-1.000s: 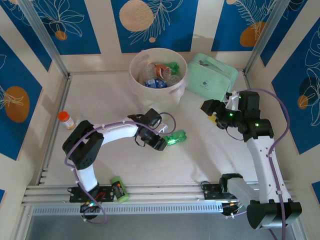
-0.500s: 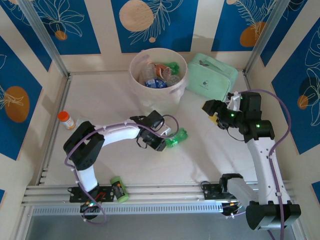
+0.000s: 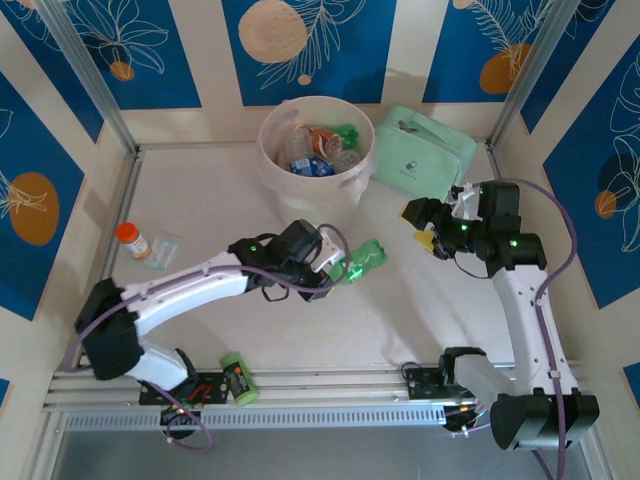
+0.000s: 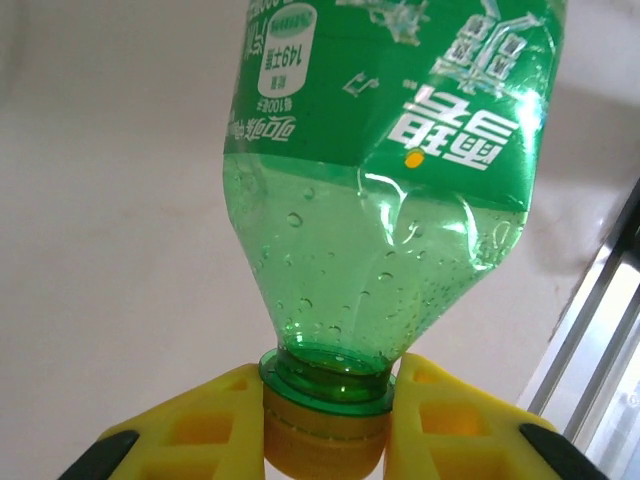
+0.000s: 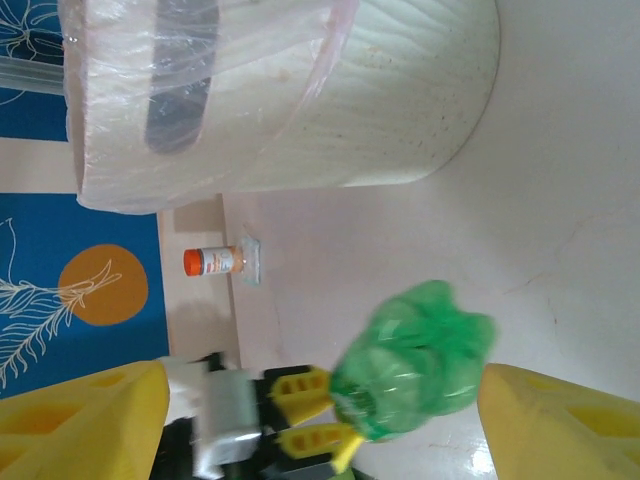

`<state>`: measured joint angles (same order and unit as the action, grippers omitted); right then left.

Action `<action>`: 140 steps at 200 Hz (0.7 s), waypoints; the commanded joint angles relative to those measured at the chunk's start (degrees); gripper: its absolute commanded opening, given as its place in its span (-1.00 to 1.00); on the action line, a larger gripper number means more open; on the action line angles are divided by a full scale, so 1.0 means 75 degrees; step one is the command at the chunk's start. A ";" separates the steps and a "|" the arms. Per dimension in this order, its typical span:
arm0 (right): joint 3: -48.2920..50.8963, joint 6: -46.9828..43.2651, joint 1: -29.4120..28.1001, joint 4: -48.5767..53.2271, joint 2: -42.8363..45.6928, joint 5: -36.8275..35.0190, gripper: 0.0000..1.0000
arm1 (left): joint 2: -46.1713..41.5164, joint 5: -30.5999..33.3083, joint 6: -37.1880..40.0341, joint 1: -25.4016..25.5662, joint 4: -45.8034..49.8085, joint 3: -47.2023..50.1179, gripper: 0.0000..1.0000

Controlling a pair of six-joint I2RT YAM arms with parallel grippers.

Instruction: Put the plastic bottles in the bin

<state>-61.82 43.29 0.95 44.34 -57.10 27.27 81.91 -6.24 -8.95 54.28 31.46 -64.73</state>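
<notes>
One green bottle (image 3: 365,260) is the thing to look at right now. It's near the middle of the counter (image 3: 220,200), a bit to the near side of the bin (image 3: 290,190) and clearly apart from it. The left tool (image 3: 338,272) has it pinched right at the neck. In the left wrist view the two yellow fingers (image 4: 200,420) are pressed in on either side of the yellow cap (image 4: 322,440), with the green bottle (image 4: 380,200) sticking straight out away from the tool and some liquid and bubbles inside. From above it's tilted, cap end towards the arm. Can't really tell whether the far end touches the counter or hangs just over it. The bin stands at the back of the counter and already has a heap of bottles (image 3: 315,150) in it, clear ones with blue labels plus some green. The right tool (image 3: 420,225) hangs over to the right of the green bottle and well apart from it, jaws spread wide. Its wrist view has a yellow finger (image 5: 80,420) in each bottom corner, and between them, further off, the green bottle (image 5: 420,360) and the bin (image 5: 330,110) with its thin clear liner (image 5: 200,60). Other stuff: a mint bag (image 3: 420,160) just right of the bin, an orange-capped jar (image 3: 132,240) at the left edge, and a light-green can (image 3: 237,378) down by the front rail.
</notes>
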 commanded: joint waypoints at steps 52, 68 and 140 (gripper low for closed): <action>-0.0892 0.0166 -0.0361 0.0070 0.0076 0.0293 0.65 | -0.1591 0.2898 -0.1191 0.0003 0.2232 -0.2278 -0.67; -0.0987 0.0230 -0.0595 -0.0005 0.0033 0.0174 0.65 | -0.1270 0.3285 -0.1267 -0.0057 0.2766 -0.3209 -0.67; -0.1250 0.0263 -0.1207 -0.0019 -0.0112 -0.0271 0.65 | 0.1063 0.3837 0.1299 -0.0897 0.2022 -0.6071 -0.67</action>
<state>-70.04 44.62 -7.79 44.10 -58.00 25.67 84.07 19.68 -9.65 49.71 48.49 -105.23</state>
